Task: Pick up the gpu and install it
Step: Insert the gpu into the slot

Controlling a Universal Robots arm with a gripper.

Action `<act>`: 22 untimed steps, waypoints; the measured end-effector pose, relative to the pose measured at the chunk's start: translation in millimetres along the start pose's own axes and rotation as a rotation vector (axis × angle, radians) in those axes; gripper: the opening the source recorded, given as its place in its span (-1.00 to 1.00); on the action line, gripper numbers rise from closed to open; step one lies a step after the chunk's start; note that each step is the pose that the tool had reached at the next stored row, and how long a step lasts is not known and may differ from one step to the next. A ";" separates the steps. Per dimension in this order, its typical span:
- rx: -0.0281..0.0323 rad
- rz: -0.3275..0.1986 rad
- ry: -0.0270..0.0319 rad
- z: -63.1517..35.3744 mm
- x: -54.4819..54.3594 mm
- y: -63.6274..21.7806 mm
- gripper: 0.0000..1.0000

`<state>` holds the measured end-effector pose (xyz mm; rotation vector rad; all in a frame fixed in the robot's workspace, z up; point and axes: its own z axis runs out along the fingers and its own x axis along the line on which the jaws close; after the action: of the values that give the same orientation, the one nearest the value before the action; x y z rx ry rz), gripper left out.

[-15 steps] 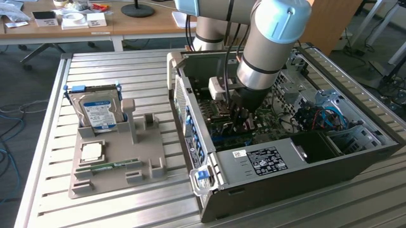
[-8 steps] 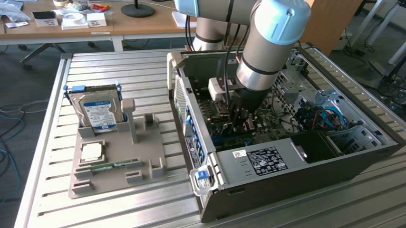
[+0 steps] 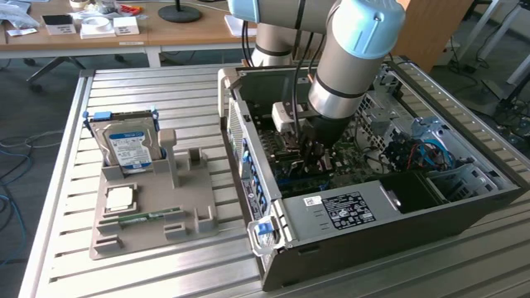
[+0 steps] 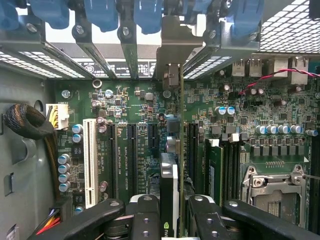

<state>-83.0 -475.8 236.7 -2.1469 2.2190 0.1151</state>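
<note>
End effector (image 4: pixel 169 215) grips gpu (image 4: pixel 170 175) edge-on, bracket toward case rear.

I'm looking into a robotics lab: an open computer case (image 3: pixel 373 205) on a slatted metal table (image 3: pixel 166 273), wooden desks (image 3: pixel 124 34) with clutter behind, loose cables (image 3: pixel 17 149) on the floor.

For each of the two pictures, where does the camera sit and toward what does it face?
Exterior view: off the arm, above the slatted table, looking down at the open computer case and the arm inside it.
Wrist view: on the wrist, facing the motherboard; the gripper shows, jaws closed on the gpu held edge-on.
Shared: the gripper, the motherboard and the case interior.
</note>
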 end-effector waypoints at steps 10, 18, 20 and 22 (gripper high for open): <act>0.0000 0.000 0.0000 0.8 0.1 0.3 -0.47; 0.0001 0.000 -0.0001 0.8 0.1 0.3 -0.20; 0.0000 0.000 0.0002 0.6 -0.1 0.3 -0.20; 0.0000 0.000 0.0000 -1.1 -2.0 0.4 -0.20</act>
<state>-83.3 -473.8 237.9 -2.1469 2.2191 0.1151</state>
